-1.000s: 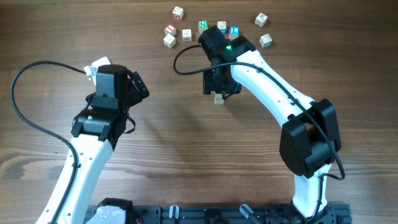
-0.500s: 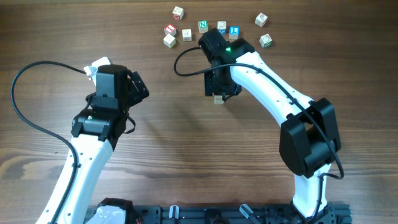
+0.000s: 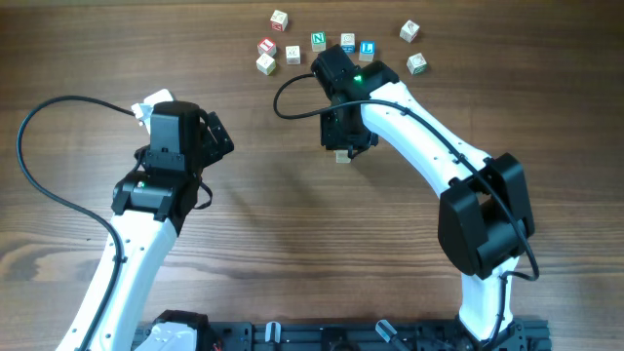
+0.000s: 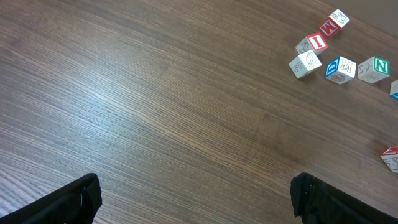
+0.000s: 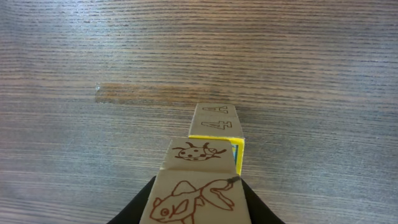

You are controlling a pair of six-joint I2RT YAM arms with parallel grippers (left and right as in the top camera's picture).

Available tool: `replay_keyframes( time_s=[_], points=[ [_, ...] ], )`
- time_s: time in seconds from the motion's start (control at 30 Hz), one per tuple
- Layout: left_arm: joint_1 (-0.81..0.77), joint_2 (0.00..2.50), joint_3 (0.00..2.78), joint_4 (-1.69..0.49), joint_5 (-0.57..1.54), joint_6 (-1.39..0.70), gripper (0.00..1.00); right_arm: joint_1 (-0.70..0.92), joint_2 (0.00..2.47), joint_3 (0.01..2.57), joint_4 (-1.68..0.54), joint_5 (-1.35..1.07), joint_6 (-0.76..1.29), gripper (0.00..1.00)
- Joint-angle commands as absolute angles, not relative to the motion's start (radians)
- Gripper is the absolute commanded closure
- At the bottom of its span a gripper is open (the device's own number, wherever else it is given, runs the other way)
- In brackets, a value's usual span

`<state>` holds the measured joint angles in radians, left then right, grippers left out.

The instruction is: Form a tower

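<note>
**Right gripper clasps the tower's top cube**

The tower [image 5: 214, 134] sits directly beneath the right gripper [image 3: 343, 137], and only two cubes of it show. The upper cube [image 5: 193, 196] has its fish drawing on its side, and the lower cube [image 5: 216, 118] juts out just ahead of it. The fingers [image 5: 140, 208] lie against both flanks of the upper cube with no gap showing, narrowed to a grasp. This is probably to square it over the one below. Loose cubes [image 3: 292, 54] lie well beyond the tool. The left gripper [image 4: 194, 200] hangs spread wide and empty.

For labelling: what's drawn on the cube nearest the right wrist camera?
The cube bears brown line drawings: fish, ladybug. Right wrist view.
</note>
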<state>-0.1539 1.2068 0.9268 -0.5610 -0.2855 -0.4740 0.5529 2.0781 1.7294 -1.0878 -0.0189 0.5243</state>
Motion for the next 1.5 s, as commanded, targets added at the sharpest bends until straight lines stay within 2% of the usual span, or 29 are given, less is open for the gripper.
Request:
replay_keyframes(
  time_s=[0.0, 0.2, 0.33, 0.67, 0.9, 1.47],
  points=[
    [-0.147, 1.201, 0.931, -0.559, -0.280, -0.483, 0.00, 0.552, 2.106, 1.724, -1.090, -0.027, 0.541, 0.72],
    [-0.147, 1.201, 0.931, -0.559, -0.280, -0.483, 0.00, 0.553, 2.106, 1.724, -1.082, -0.030, 0.542, 0.87],
    [-0.147, 1.201, 0.931, -0.559, -0.280, -0.483, 0.00, 0.553, 2.098, 1.761, -1.103, -0.046, 0.542, 0.90],
    [-0.147, 1.201, 0.931, -0.559, -0.280, -0.483, 0.00, 0.550, 2.089, 1.807, -1.169, 0.010, 0.525, 0.91],
    [-0.147, 1.201, 0.931, -0.559, -0.280, -0.483, 0.00, 0.550, 2.089, 1.806, -1.202, 0.007, 0.493, 0.96],
    [-0.147, 1.201, 0.931, -0.559, -0.280, -0.483, 0.00, 0.545, 2.076, 1.811, -1.158, 0.048, 0.452, 0.89]
  ],
)
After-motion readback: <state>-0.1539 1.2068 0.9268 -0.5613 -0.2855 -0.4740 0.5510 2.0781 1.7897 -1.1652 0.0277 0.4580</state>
